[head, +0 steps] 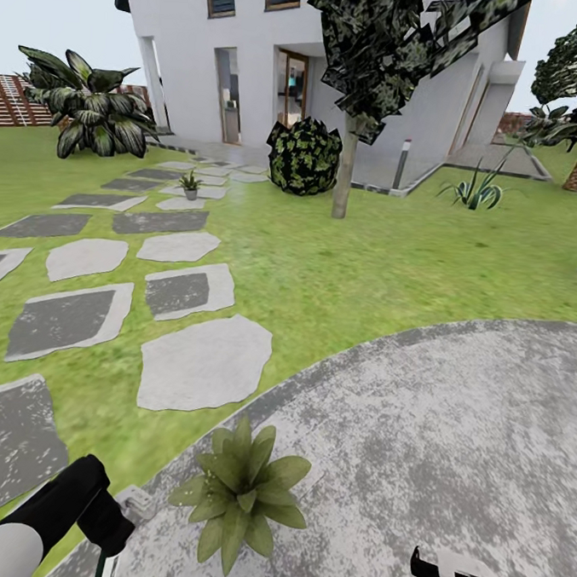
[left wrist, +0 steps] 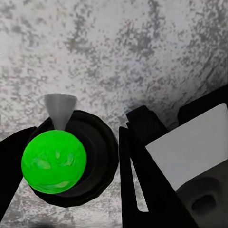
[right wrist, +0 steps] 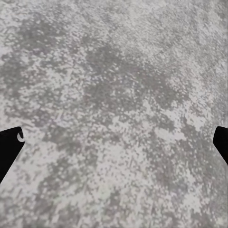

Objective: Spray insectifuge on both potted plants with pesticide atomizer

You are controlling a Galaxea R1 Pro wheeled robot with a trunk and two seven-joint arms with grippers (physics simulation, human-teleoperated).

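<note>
White house (head: 251,56), round dark bush (head: 304,155), slim tree trunk (head: 344,168), large streaked-leaf shrub (head: 90,106)

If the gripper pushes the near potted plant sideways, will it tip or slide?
The near potted plant probably slides rather than tips: it sits low and wide on the flat paved patch. Its leaves likely bend first, spreading beyond the pot. The rough stone may resist sliding.

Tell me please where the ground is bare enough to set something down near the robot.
The round paved patch is bare to the right of the near potted plant, up to the lawn. The right gripper hangs open over bare paving. It is crowded around the left gripper, beside that plant.
</note>
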